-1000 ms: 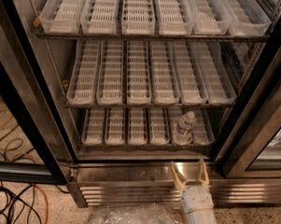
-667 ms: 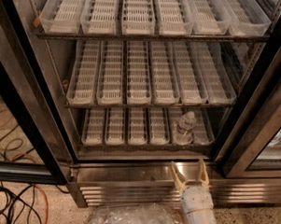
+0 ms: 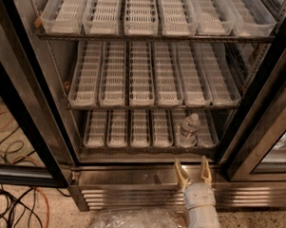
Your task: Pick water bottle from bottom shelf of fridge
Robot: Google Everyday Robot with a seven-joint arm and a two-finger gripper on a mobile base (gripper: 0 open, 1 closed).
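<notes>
The fridge (image 3: 19, 106) stands open with three racks of white lane trays. The bottom shelf (image 3: 133, 129) is the lowest and shortest rack. The water bottle (image 3: 188, 128), clear with a white cap, stands upright in the fifth lane from the left, near the shelf's front edge. My gripper (image 3: 193, 171) is below and in front of the shelf, over the steel sill, slightly right of the bottle and a short way from it. Its two tan fingers (image 3: 181, 174) are spread apart and hold nothing.
Black-edged door frames stand at the left (image 3: 34, 144) and right (image 3: 256, 135) of the opening. The louvred base grille (image 3: 130, 198) runs under the sill. Clear plastic wrap (image 3: 133, 222) lies on the floor in front. Cables (image 3: 10, 205) lie at the lower left.
</notes>
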